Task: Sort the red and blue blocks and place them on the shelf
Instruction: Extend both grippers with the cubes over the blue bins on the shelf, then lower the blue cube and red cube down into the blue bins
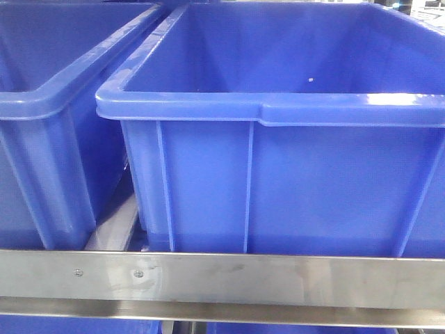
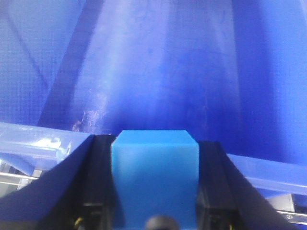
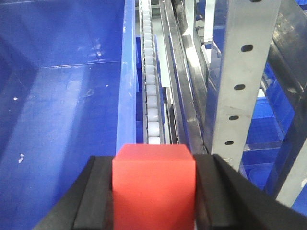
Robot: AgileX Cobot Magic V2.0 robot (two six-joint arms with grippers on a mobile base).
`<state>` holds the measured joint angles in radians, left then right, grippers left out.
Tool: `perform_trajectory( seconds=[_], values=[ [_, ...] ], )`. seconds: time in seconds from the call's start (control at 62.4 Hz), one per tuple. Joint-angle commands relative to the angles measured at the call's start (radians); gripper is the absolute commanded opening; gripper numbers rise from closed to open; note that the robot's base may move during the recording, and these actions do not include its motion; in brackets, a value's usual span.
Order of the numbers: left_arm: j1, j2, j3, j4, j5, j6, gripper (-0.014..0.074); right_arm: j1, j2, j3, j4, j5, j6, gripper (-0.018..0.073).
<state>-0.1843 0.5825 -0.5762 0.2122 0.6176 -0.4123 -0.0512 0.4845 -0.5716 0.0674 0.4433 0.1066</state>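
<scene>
My left gripper is clamped on the blue block, w/ a bin rim just below & the bin's inside ahead. My right gripper is clamped on the red block, above the line where a bin wall meets the shelf's roller track. Front view: big bin beside a second bin, behind the steel rail; no arms visible there, so can't tell which bin each block faces. Doing it well, imo: firm squeeze, nudge red off the wall, go past the rim, lower, then open. One colour per bin.
</scene>
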Motion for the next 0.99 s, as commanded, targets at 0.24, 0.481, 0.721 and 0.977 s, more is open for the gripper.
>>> perform_trajectory(
  seconds=[0.24, 0.481, 0.721, 0.977],
  values=[
    [0.000, 0.000, -0.028, 0.011, -0.074, -0.006, 0.0134, -0.007, 0.004, -0.029, -0.009, -0.086, 0.000, 0.0057],
    [0.000, 0.000, -0.028, 0.011, -0.074, -0.006, 0.0134, -0.007, 0.004, -0.029, -0.009, -0.086, 0.000, 0.0057],
    [0.000, 0.000, -0.028, 0.011, -0.074, -0.006, 0.0134, -0.007, 0.004, -0.029, -0.009, -0.086, 0.000, 0.0057],
    [0.000, 0.000, -0.028, 0.011, -0.074, -0.006, 0.0134, -0.007, 0.004, -0.029, -0.009, -0.086, 0.000, 0.0057]
  ],
)
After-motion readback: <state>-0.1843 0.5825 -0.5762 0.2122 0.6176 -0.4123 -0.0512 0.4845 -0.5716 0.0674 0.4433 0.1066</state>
